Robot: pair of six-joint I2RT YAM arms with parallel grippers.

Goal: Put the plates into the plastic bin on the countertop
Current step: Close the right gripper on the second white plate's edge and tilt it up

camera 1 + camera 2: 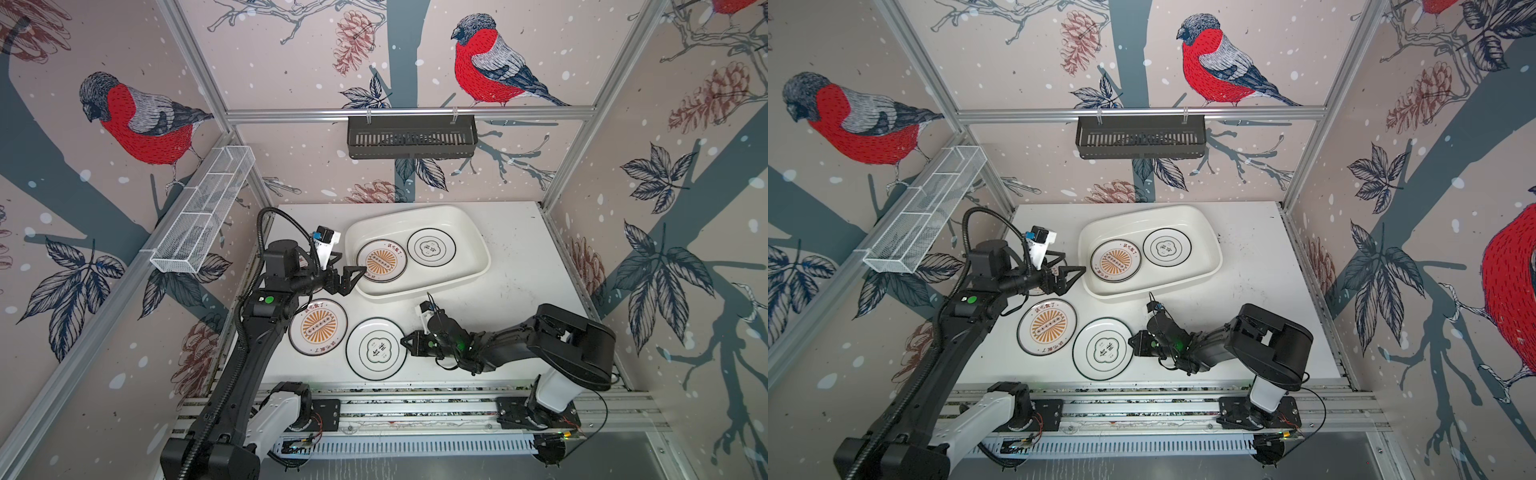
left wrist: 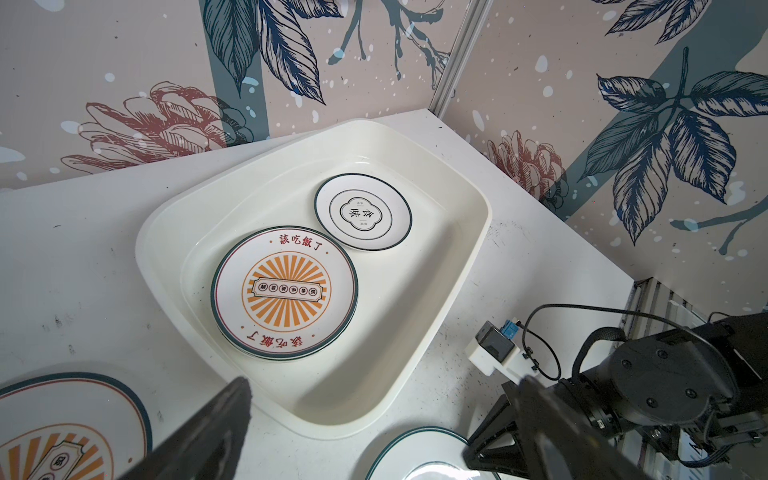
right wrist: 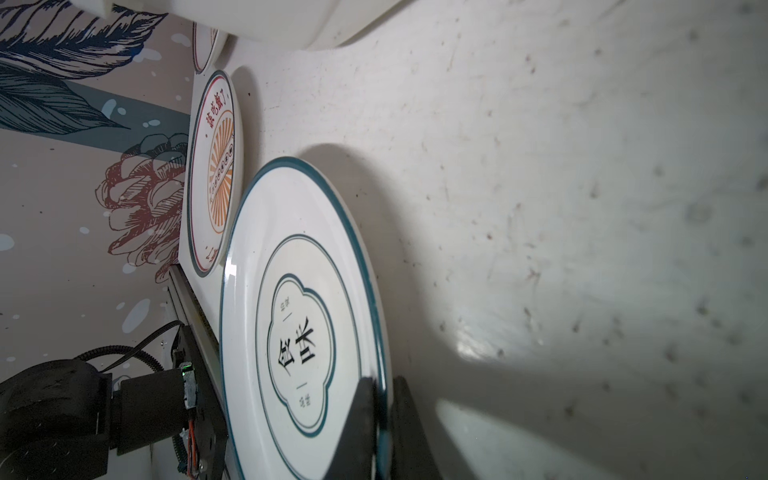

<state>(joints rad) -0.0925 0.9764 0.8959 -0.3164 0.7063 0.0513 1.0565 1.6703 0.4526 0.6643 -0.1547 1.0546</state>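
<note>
The plastic bin (image 1: pixel 415 216) (image 1: pixel 1142 216) (image 2: pixel 457 232) stands at the back of the countertop (image 1: pixel 519 270). It holds a sunburst plate (image 1: pixel 381 261) (image 2: pixel 284 293) and an emblem plate (image 1: pixel 431 247) (image 2: pixel 362 212). In front of it on the countertop lie another sunburst plate (image 1: pixel 318 327) (image 3: pixel 214 174) and another emblem plate (image 1: pixel 376 348) (image 1: pixel 1104 349) (image 3: pixel 299 324). My right gripper (image 1: pixel 405 343) (image 3: pixel 382 386) is shut on this emblem plate's right rim, one finger above and one below. My left gripper (image 1: pixel 353 276) (image 2: pixel 382 386) hangs open and empty at the bin's left front rim.
A black slotted basket (image 1: pixel 411 137) hangs on the back rail, and a white wire mesh basket (image 1: pixel 203 208) on the left frame. The arms' mounting rail (image 1: pixel 415 407) runs along the front edge. A further plate's rim (image 3: pixel 204 48) shows near the bin.
</note>
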